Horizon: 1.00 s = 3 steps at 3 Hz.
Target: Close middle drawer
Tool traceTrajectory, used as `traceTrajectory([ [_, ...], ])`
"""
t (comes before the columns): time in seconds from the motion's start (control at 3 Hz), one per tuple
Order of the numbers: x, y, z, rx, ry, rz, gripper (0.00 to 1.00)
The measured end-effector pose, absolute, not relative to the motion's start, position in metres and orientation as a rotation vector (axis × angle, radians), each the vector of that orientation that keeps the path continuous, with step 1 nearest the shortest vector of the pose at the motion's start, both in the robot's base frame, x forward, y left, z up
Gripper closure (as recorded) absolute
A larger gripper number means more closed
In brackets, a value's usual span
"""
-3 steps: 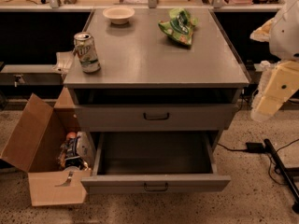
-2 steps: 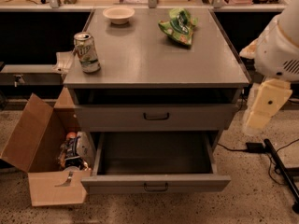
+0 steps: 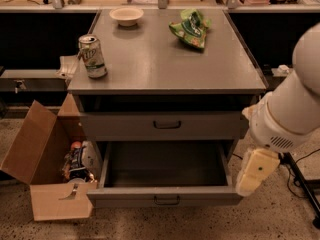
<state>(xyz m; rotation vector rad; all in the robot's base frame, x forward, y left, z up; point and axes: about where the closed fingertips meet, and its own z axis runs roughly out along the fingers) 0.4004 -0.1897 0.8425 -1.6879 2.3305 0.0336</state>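
My cream gripper [image 3: 256,170] is hanging at three o'clock of the open wide grey metal middle drawer [image 3: 130,198]; the jaws are open.

Pincer [image 3: 256,170] flanks middle drawer [image 3: 200,199] right, box [image 3: 47,203] left.

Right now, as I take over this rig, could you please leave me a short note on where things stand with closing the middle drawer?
The tool hangs low at the right side of the cabinet, next to the right front corner of the middle drawer. I cannot tell whether it touches the drawer.
The middle drawer is pulled well out and its tray looks empty. Its handle is free.
The drawer above is shut.
Done: no closing yet.
Left: push the front panel in until it sits flush with the cabinet.
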Motion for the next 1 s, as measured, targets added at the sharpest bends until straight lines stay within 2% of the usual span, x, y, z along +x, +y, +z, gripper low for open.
traceTrajectory([
  [0.33, 0.377, -0.183, 0.748, -1.607, 2.380, 0.111, 0.00],
  [1.0, 0.373, -0.177, 0.725, -1.592, 2.391, 0.158, 0.00],
])
